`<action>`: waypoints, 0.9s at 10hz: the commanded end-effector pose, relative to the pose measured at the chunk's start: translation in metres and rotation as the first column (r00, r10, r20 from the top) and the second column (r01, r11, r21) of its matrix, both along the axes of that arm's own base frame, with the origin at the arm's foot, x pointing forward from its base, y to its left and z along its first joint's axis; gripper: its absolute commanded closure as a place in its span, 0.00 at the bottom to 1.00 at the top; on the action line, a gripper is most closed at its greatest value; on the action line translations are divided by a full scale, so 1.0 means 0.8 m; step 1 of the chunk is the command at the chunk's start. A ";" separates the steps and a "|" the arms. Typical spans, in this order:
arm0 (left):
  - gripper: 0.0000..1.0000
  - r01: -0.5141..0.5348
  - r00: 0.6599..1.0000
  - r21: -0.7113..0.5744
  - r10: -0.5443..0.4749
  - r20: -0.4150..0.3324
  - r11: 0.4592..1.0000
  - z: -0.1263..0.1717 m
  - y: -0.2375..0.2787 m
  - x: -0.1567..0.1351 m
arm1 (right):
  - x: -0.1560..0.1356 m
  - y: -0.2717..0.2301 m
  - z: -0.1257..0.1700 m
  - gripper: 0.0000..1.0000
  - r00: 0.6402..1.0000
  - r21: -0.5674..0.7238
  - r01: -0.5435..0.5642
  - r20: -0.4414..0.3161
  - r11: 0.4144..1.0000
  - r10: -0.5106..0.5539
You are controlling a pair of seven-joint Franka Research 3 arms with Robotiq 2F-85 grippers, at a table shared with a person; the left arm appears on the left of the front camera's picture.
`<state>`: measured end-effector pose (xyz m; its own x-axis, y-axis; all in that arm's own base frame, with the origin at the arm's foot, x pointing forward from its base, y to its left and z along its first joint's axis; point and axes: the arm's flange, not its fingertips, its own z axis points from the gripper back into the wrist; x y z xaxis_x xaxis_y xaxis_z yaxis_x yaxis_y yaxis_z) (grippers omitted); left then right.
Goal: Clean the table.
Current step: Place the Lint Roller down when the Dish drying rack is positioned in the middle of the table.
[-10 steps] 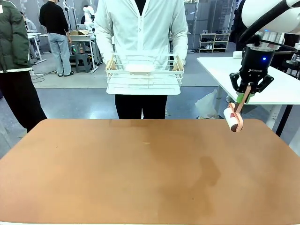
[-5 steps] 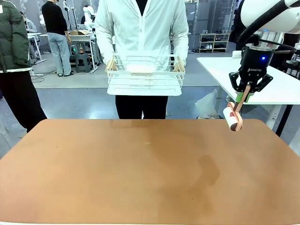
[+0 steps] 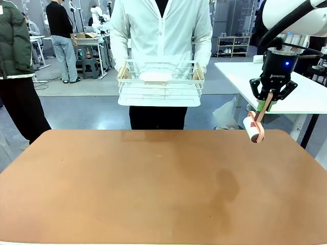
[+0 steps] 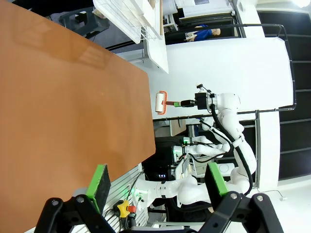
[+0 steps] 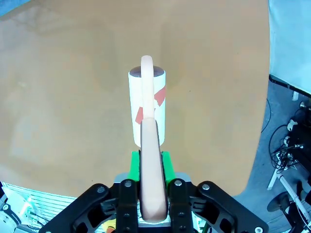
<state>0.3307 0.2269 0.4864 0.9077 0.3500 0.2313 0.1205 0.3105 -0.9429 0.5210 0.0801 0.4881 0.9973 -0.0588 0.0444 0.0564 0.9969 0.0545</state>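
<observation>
Table [image 3: 153, 184]: reddish-brown top, foreground. Right gripper [image 3: 266, 105]: clamped on lint roller [image 3: 253, 129] handle, above far right corner; right wrist view shows red marks on roll. Left gripper [image 4: 156, 182]: jaws apart, per left wrist view. Person holds white wire basket [image 3: 160, 82]

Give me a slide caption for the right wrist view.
Right gripper shut on a lint roller handle, white roll hanging above the reddish-brown table.

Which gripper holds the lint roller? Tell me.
The right gripper: its fingers are shut on the lint roller's handle, above the table's far right corner. The left gripper is open and holds nothing.
</observation>
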 end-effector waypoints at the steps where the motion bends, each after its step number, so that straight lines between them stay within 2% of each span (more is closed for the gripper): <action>1: 0.00 0.002 1.000 -0.012 -0.001 0.013 1.000 0.002 0.002 -0.002 | 0.003 0.002 0.003 0.79 1.000 -0.011 -0.007 0.006 1.000 0.007; 9: 0.00 0.002 1.000 -0.012 -0.001 0.013 1.000 0.002 0.002 -0.002 | 0.003 0.002 0.003 0.79 1.000 -0.011 -0.007 0.006 1.000 0.007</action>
